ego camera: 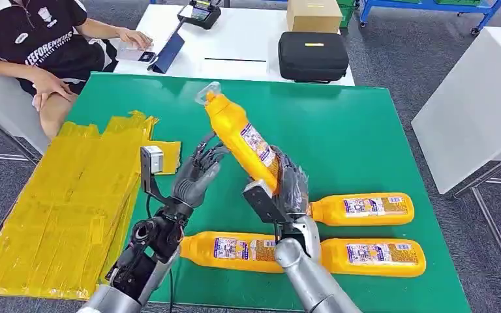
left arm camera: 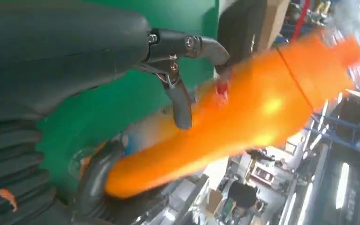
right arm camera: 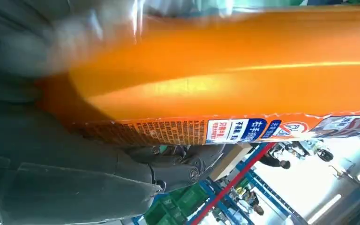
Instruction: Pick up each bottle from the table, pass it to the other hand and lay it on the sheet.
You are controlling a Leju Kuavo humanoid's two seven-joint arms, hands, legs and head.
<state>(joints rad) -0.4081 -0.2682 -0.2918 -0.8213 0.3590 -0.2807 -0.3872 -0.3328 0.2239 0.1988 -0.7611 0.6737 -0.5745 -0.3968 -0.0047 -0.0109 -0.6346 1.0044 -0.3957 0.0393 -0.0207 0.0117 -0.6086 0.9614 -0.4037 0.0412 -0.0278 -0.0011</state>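
Glossy orange plastic on the raised bottle (ego camera: 240,134), a bright sheen along its side and a printed paper-like label; its cap looks clear and shiny. The right robot hand (ego camera: 289,184) gripping it is dark, matt and rubbery-looking. Left of that bottle, the left robot hand (ego camera: 196,175) has the same dull grey finish. The surface (ego camera: 365,137) is smooth, matt green. Left of the bottle, the yellow sheet (ego camera: 65,208) looks creased and slightly shiny.
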